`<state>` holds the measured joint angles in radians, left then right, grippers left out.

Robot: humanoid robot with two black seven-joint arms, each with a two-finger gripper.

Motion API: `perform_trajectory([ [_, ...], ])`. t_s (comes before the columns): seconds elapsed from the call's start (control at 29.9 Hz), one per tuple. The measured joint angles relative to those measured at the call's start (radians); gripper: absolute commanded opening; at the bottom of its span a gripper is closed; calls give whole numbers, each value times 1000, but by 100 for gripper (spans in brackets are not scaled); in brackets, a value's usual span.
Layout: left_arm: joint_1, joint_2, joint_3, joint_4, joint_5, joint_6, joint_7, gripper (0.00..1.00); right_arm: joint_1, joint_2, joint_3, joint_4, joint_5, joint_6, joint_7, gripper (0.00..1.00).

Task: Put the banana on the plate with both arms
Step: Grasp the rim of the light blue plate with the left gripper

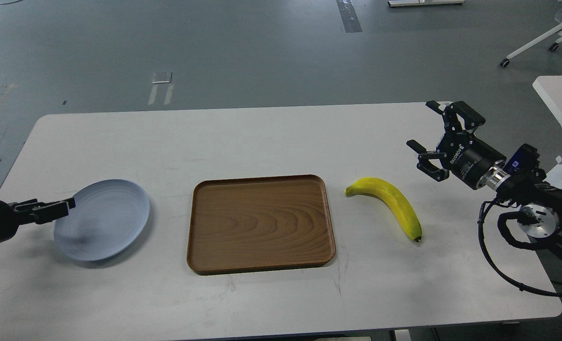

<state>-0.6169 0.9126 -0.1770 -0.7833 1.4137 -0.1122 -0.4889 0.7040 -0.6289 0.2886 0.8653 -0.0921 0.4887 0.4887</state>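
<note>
The yellow banana (390, 201) lies on the white table (262, 137), right of the wooden tray, stem end toward the tray. The pale blue-grey plate (108, 222) sits at the table's left. My left gripper (58, 207) comes in low from the left, seen edge-on, with its tip over the plate's left rim; its fingers cannot be told apart. My right gripper (422, 125) is open and empty, hovering above and to the right of the banana, apart from it.
A rectangular brown wooden tray (260, 223) lies between plate and banana. The right arm's cables (494, 255) hang over the table's right edge. Another white table (560, 94) and a chair base stand at the far right.
</note>
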Motion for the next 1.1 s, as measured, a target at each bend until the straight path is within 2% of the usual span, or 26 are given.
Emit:
perform_trajectory([
  [0.3, 24, -31, 23, 55, -12, 2, 0, 91, 0, 0, 1, -1, 0, 0, 0, 100],
  [0.47, 34, -37, 24, 68, -11, 2, 0, 83, -1, 0, 1, -2, 0, 0, 0, 100],
  [0.67, 35, -39, 24, 69, -11, -2, 0, 53, -2, 0, 1, -2, 0, 0, 0, 100],
  [0.74, 36, -40, 24, 69, -11, -2, 0, 36, -3, 0, 1, -2, 0, 0, 0, 100],
  [0.8, 37, -40, 24, 69, -12, -4, 0, 3, -3, 0, 1, -2, 0, 0, 0, 100],
  [0.84, 37, -40, 24, 69, -13, -4, 0, 0, -3, 0, 1, -2, 0, 0, 0, 100],
  [1.1, 32, -39, 24, 66, -14, -4, 0, 0, -7, 0, 1, -2, 0, 0, 0, 100],
])
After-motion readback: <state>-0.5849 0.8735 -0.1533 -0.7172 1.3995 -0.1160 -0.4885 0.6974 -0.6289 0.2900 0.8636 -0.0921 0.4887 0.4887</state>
